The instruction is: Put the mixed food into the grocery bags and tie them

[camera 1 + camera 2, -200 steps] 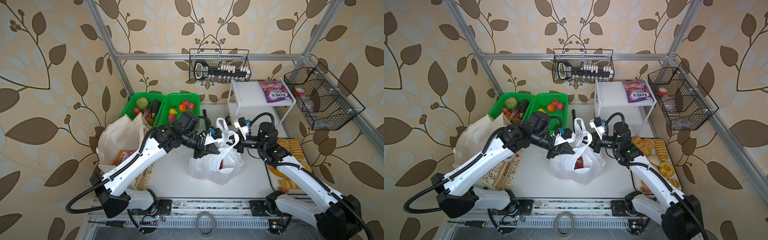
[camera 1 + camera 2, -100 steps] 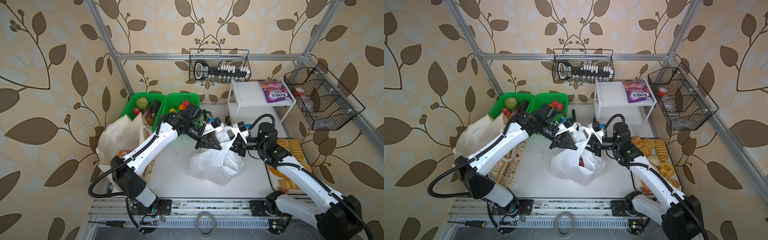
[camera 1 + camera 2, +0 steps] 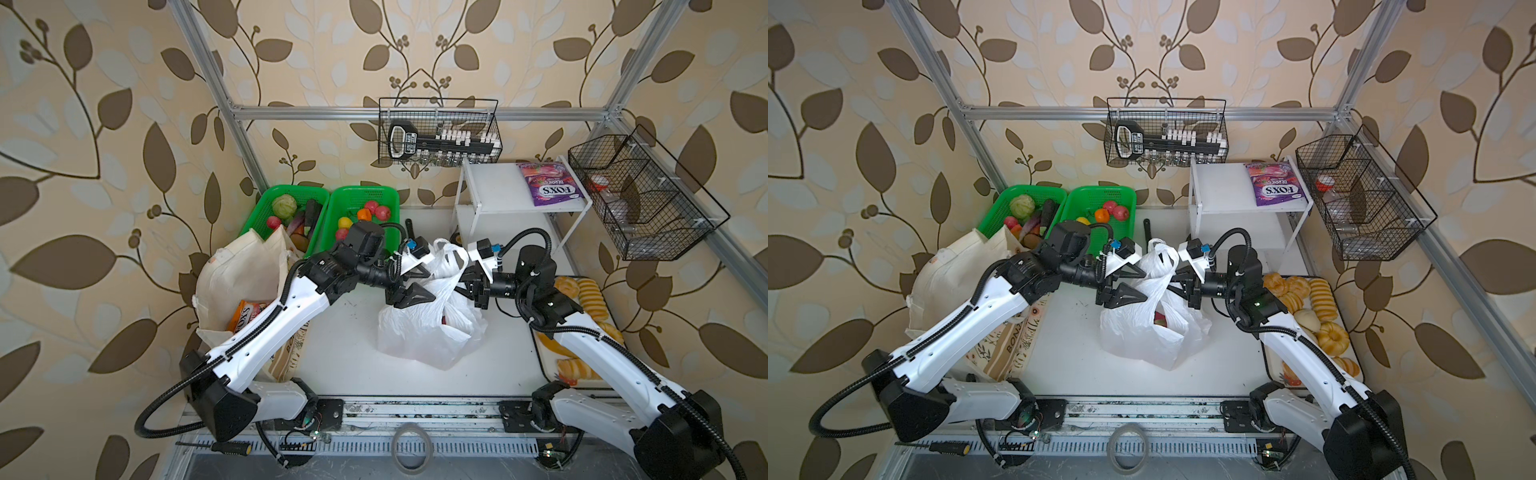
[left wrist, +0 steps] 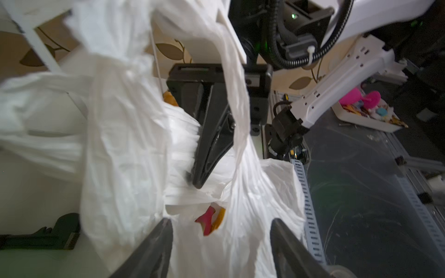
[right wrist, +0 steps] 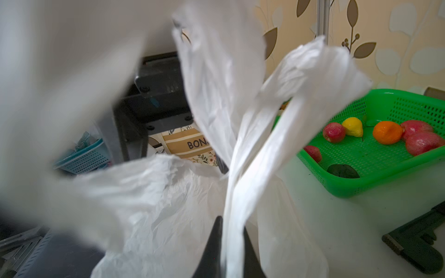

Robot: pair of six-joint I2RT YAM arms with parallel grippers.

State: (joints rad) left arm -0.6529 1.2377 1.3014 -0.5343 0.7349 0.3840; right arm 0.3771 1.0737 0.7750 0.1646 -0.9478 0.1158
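The white plastic bag (image 3: 419,332) (image 3: 1142,336) stands mid-table with its loop handles raised. A red fruit (image 3: 1160,320) (image 4: 209,220) shows in its mouth. My left gripper (image 3: 430,284) (image 3: 1144,286) (image 4: 220,221) is open at the bag's left side, with loose plastic between its jaws. My right gripper (image 3: 467,282) (image 3: 1177,286) (image 5: 231,223) is shut on a twisted handle strip. The cream tote (image 3: 237,274) (image 3: 951,270) at the left holds the orange pouch (image 3: 245,316). The purple packet (image 3: 548,189) (image 3: 1275,189) lies on the shelf. Loose fruits (image 3: 365,212) (image 5: 385,132) sit in a green basket.
A second green basket (image 3: 266,199) with vegetables stands at the back left. A bread tray (image 3: 582,291) (image 3: 1308,307) lies under my right arm. The white shelf (image 3: 490,191) and two wire baskets (image 3: 436,137) (image 3: 640,199) line the back and right. A dark tool (image 5: 419,240) lies on the table.
My left jaws were shut beside the bag's handles and now stand apart. The left arm has swung back to the left. The right gripper keeps its pinch on the handle.
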